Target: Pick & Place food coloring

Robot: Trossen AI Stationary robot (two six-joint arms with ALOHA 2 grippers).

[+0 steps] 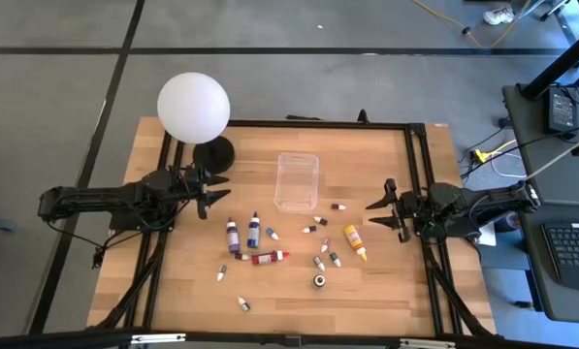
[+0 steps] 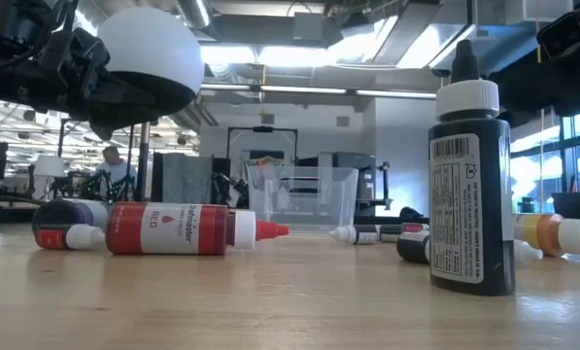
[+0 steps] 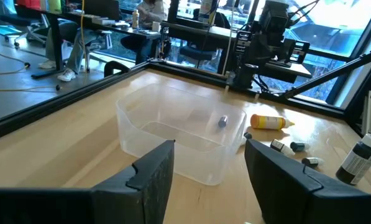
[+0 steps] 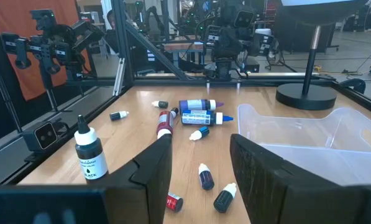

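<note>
Judging by how things lie, the picking is not yet begun: no bottle is held, and the clear box (image 1: pixel 297 181) looks empty, a small dark cap seen through its wall in the left wrist view apparently lying beyond it. The left gripper (image 1: pixel 214 191) is held at the table's left side, just beside the black lamp base (image 1: pixel 212 151) under the white globe lamp (image 1: pixel 193 105), and its fingers are seen spread with nothing between them in its own wrist view. The right gripper (image 1: pixel 374 209) is held at the right side, its fingers likewise parted and empty.

The food coloring (image 1: pixel 270 257) is scattered on the wooden table (image 1: pixel 173 281) between the two grippers, mostly on the near side of the box. A purple bottle (image 1: pixel 233 235) and a blue bottle (image 1: pixel 253 230) lie side by side, near the left gripper but apart from it; a red bottle lies just below them. A yellow bottle (image 1: pixel 354 241) lies near the right gripper, not touching it. A black bottle (image 1: pixel 320 280) stands upright toward the near edge, and several tiny bottles lie in between.

For the next move, one bottle would have to be chosen, a gripper lowered over it with its fingers to either side of the body, and the fingers closed; the lying bottles may roll if nudged
</note>
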